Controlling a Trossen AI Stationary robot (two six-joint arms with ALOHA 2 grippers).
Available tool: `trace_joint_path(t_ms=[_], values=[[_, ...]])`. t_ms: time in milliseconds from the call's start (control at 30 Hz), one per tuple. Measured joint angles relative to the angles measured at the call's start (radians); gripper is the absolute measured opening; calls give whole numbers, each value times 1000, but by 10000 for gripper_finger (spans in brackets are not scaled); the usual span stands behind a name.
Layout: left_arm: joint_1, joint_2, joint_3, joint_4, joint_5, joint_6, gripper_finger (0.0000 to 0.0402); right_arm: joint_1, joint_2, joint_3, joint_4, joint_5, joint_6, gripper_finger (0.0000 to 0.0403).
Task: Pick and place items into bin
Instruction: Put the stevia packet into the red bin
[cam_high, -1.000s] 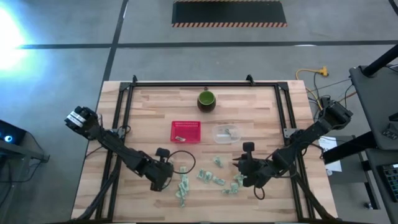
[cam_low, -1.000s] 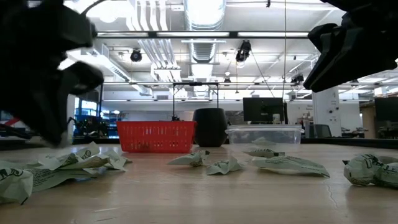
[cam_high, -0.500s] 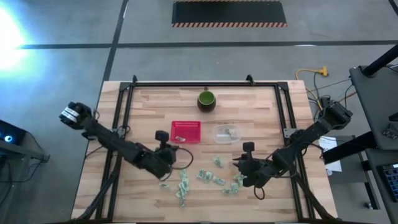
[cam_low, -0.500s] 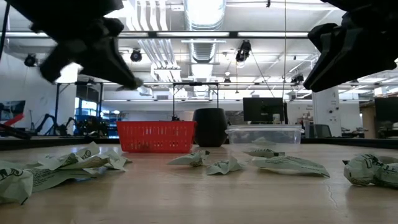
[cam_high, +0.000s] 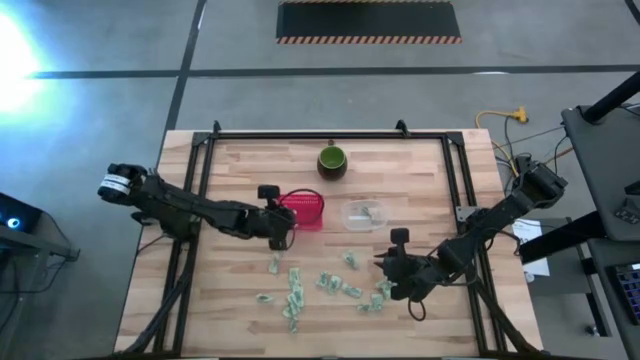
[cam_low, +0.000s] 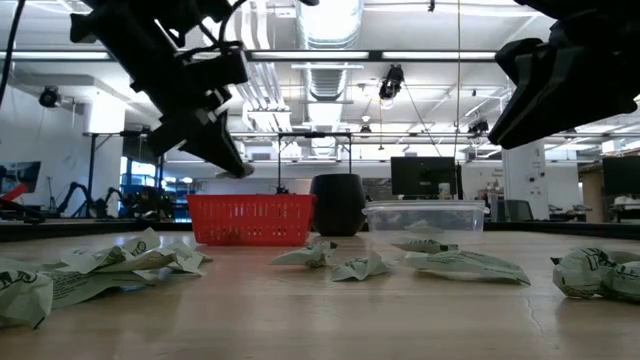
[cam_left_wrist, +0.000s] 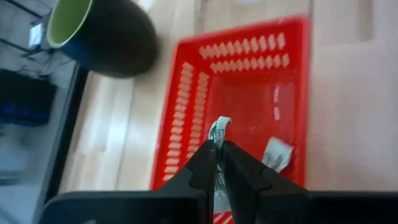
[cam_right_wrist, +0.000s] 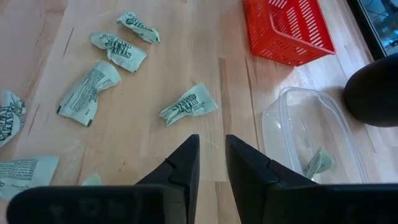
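on the wooden table (cam_high: 420, 170), the left gripper (cam_left_wrist: 217, 160) hangs over the red basket (cam_left_wrist: 249, 93), pinching a wrapped piece (cam_left_wrist: 219, 127); a clinging wrapper could miss. the right gripper (cam_right_wrist: 211, 163) waits, slightly spread, over scattered pieces (cam_high: 340, 285).

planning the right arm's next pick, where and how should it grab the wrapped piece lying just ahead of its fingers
Judging by the right wrist view, the wrapped piece lies flat on the table, long and thin, clear of its neighbours. Bring the right end effector straight down from above, fingers astride its narrow middle, closing across the short width. A side approach would probably just push it along the wood.
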Motion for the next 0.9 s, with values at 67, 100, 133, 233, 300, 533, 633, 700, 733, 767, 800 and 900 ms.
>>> trace_joint_path(t_ms=[67,100,133,233,300,533,633,700,733,767,800,900], values=[[3,0,0,7,7,2,27,0,0,-3,1,0,0,69],[3,0,0,8,8,2,34,0,0,-5,1,0,0,70],[3,0,0,9,8,2,42,0,0,-7,1,0,0,71],[3,0,0,9,8,2,66,0,0,-14,10,0,0,75],[3,0,0,9,7,2,79,0,0,-17,16,0,0,77],[-37,-15,8,-67,79,0,98,0,0,-27,21,-1,1,76],[-91,-26,13,-102,92,-28,97,0,0,-30,22,-1,1,72],[-134,-35,14,-99,92,-53,97,0,0,-31,23,-1,1,69],[-158,-42,14,-104,93,-72,97,0,1,-31,23,-1,2,68],[-180,-48,13,-104,94,-97,97,0,1,-31,23,-1,4,68],[-202,-53,14,-101,93,-124,97,0,1,-31,23,-2,5,68],[-260,-65,14,-126,95,-245,97,0,1,-32,24,-2,8,72]])
